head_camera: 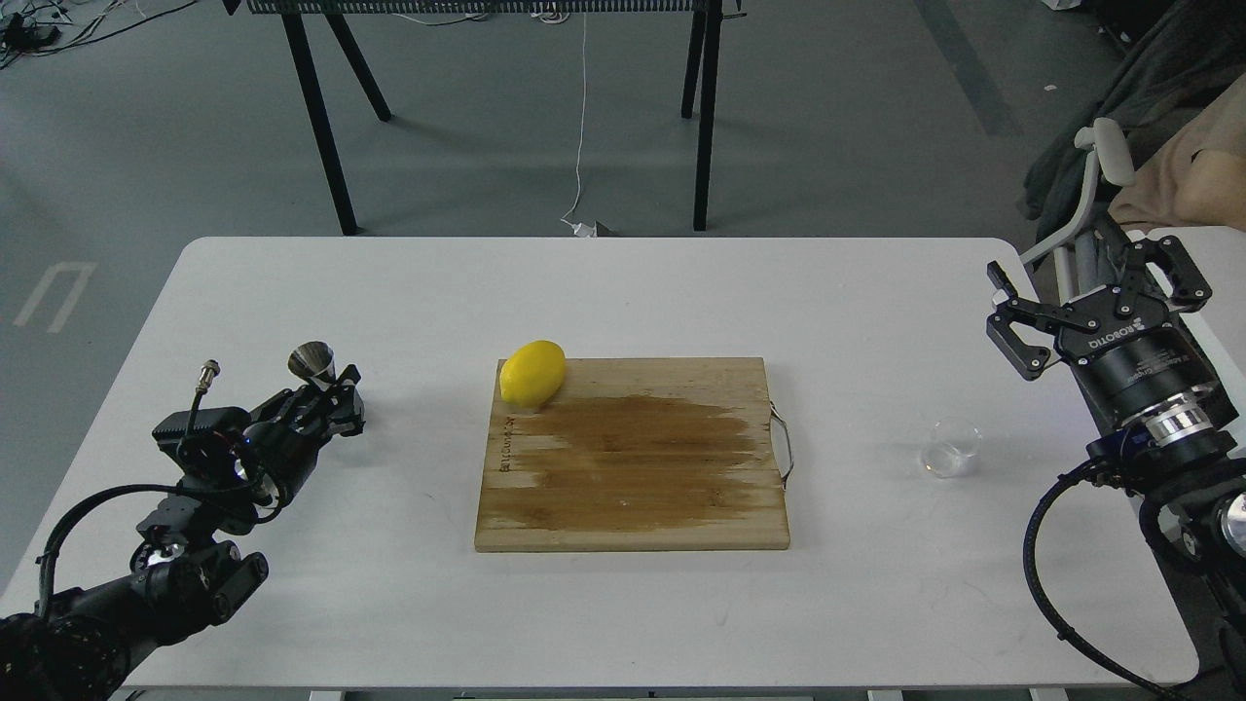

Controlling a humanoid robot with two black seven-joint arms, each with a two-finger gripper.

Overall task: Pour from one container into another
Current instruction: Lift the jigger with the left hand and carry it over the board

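Note:
The steel jigger (312,361) stands at the table's left side, its upper cone showing above my left gripper (326,401). The fingers have drawn in around its waist and lower cone, which they hide, and the gripper looks shut on it. The small clear glass cup (952,447) stands upright on the table's right side, right of the cutting board. My right gripper (1092,268) hangs open behind and to the right of the cup, well apart from it, with nothing between its fingers.
A wooden cutting board (633,458) with a dark wet patch lies in the middle of the white table (623,292). A lemon (532,372) rests on its far-left corner. A metal handle (784,443) sticks out from its right edge.

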